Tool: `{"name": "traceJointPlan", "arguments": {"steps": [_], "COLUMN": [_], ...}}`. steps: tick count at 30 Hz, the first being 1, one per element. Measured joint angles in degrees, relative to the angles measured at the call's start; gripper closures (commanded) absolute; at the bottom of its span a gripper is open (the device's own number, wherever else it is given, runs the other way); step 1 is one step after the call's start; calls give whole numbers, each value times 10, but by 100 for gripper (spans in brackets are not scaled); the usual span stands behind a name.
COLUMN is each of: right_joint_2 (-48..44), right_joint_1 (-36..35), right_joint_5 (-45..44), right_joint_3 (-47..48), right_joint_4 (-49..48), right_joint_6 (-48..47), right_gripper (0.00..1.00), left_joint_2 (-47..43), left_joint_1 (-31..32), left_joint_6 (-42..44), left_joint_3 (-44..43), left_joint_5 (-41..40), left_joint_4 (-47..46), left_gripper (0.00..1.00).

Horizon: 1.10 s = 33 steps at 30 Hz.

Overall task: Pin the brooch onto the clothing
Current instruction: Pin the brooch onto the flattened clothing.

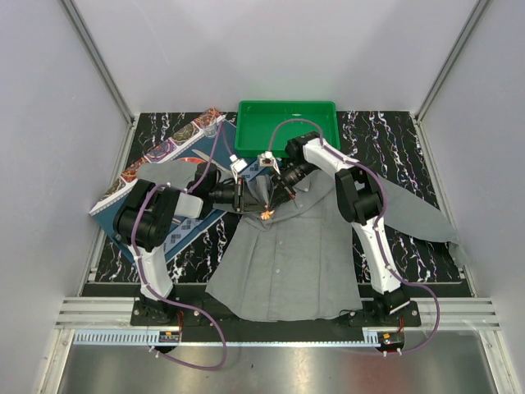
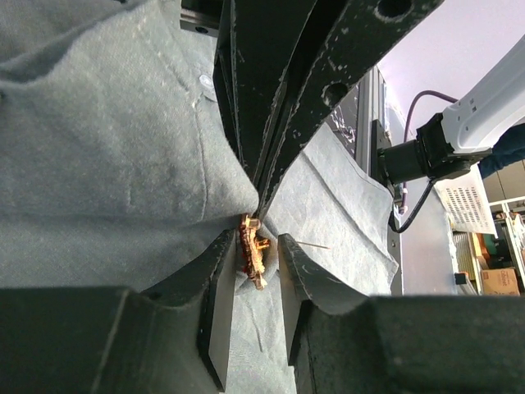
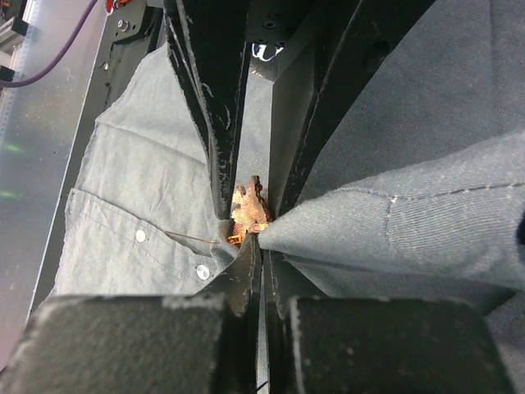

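The grey clothing lies spread on the table, with a fold raised near its collar. The small orange brooch sits on that fold, also seen from the other side as the brooch. My left gripper stands open around it; the brooch rests against one finger, with a small gap to the other. My right gripper comes from the opposite side and is shut on the fold of clothing just beside the brooch. A thin pin-like wire sticks out of the cloth there. Both grippers meet at the brooch.
A green tray stands just behind the grippers. A patterned blue placemat lies at the left under the left arm. A dark marbled mat covers the table. Small pale buttons run along the shirt front.
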<state>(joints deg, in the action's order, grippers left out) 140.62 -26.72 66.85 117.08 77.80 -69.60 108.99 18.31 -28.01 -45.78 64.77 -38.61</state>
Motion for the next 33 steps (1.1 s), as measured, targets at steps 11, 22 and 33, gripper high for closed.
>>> {"name": "traceJointPlan", "arguments": {"steps": [11,22,33], "right_joint_2": [1,10,12], "right_joint_1": [0,-1,-2], "right_joint_5": [0,3,4], "right_joint_3": [0,17,18], "right_joint_4": [0,1,5], "right_joint_6": [0,-5,-7], "right_gripper": [98,99,67], "left_joint_2": [0,2,9], "left_joint_1": [-4,-5,-7], "left_joint_6": [11,-8,-11], "left_joint_3": [3,6,14], "left_joint_5": [1,-2,-4], "left_joint_4": [14,-9,-16], "left_gripper": [72,77,100]}}
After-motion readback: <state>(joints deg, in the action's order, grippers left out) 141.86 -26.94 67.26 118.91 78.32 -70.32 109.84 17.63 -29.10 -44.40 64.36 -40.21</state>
